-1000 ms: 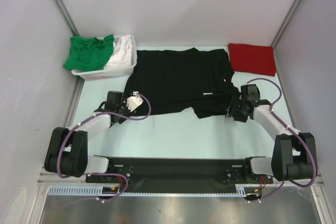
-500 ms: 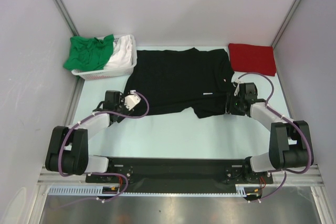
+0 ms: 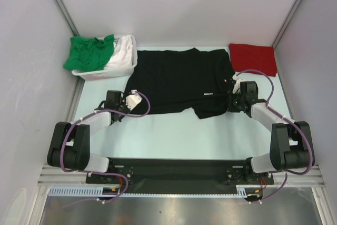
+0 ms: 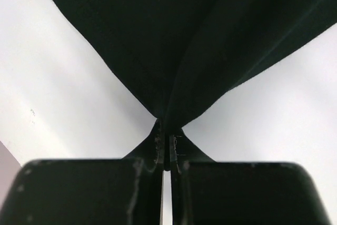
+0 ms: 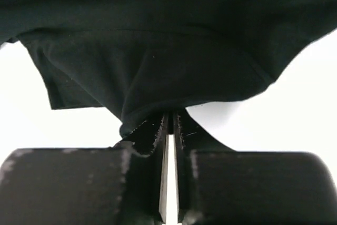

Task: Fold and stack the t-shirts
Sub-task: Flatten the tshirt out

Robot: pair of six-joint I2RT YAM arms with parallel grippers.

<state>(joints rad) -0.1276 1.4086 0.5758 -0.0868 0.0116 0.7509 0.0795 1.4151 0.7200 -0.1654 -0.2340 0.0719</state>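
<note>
**Thin pinches on the shirt's near edge**

The black t-shirt lies spread flat on the table. Only a small pucker of cloth sits in each pinch, so I judge that a quick or uneven lift could pull it free or drag the shirt crooked. The left gripper is clamped on the near-left corner, and the right gripper is clamped on the near-right edge. The shirt stretches away from both.
</note>
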